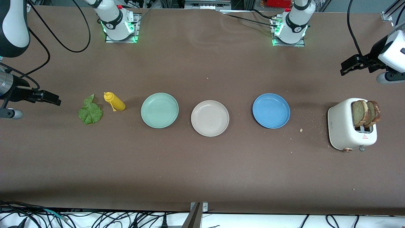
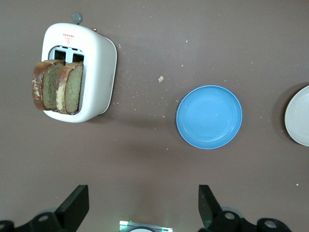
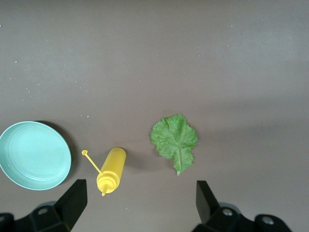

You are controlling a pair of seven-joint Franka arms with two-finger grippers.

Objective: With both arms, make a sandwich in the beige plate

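The empty beige plate [image 1: 209, 118] lies mid-table; its edge shows in the left wrist view [image 2: 299, 116]. Two brown bread slices [image 1: 365, 112] [image 2: 58, 87] stand in a white toaster [image 1: 341, 126] at the left arm's end. A green lettuce leaf [image 1: 90, 110] [image 3: 175, 137] lies flat at the right arm's end. My left gripper [image 1: 346, 67] [image 2: 142, 193] hangs open and empty over bare table by the toaster. Over bare table by the lettuce, my right gripper [image 1: 52, 97] [image 3: 140, 188] is open and empty too.
A mint green plate [image 1: 159, 110] [image 3: 34, 154] and a blue plate [image 1: 271, 110] [image 2: 209, 116] flank the beige one. A yellow squeeze bottle [image 1: 114, 101] [image 3: 111, 169] lies on its side between lettuce and mint plate. Crumbs dot the table near the toaster [image 2: 99, 72].
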